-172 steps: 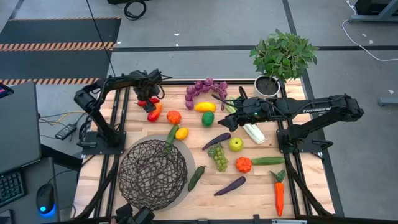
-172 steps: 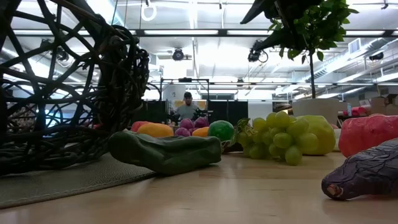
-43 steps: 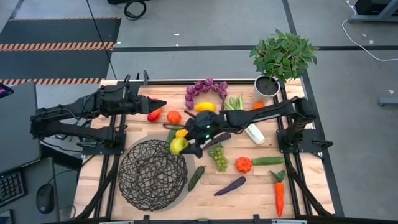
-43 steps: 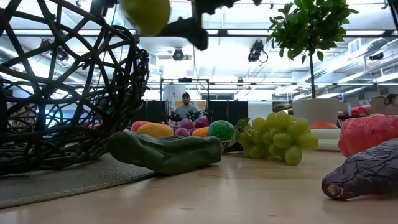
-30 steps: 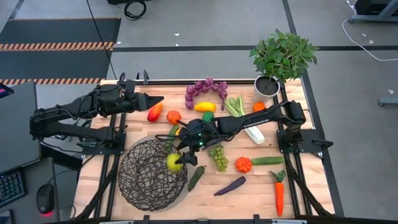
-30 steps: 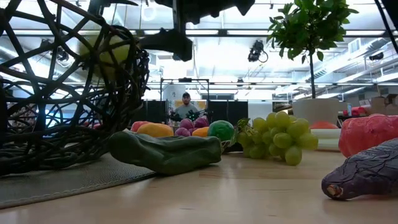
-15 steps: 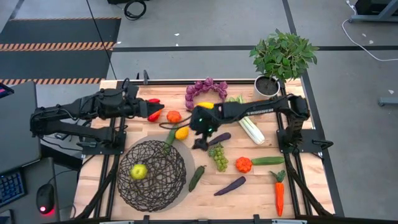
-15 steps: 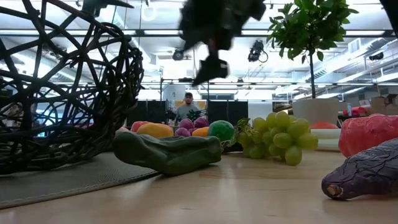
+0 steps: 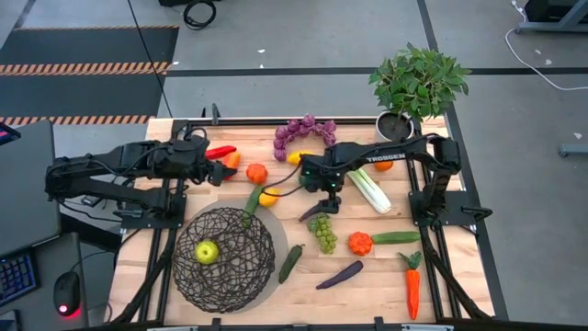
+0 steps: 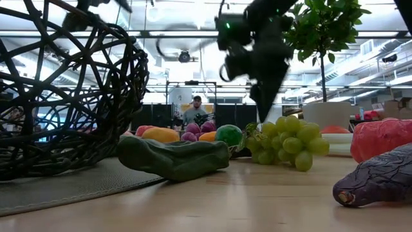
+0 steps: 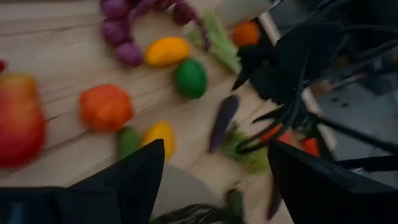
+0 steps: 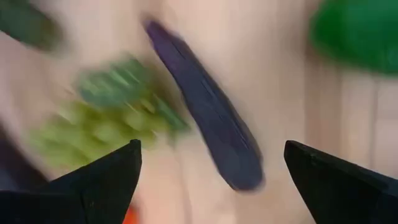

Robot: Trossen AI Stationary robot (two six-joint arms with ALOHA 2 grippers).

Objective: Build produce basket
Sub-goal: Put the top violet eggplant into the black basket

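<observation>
Twig basket (image 9: 225, 259) at tabletop (image 9: 377, 276) near-left corner, yellow-green apple (image 9: 207, 251) inside (only item in it). Right tool (image 9: 328, 193) fingers spread, empty, hovering over purple eggplant (image 9: 319, 208) beside green grapes (image 9: 323, 233). Left tool (image 9: 220, 171) spread, empty, near red pepper (image 9: 220, 152) and tomato (image 9: 256, 172). Remaining produce scattered across tabletop.

You're working on a pale wooden table (image 9: 377, 276) with a smooth, faintly glossy top. The basket (image 9: 225, 257) is dark matt woven twigs. The green grapes (image 10: 290, 142) and cucumber (image 10: 172, 157) look like smooth plastic.
</observation>
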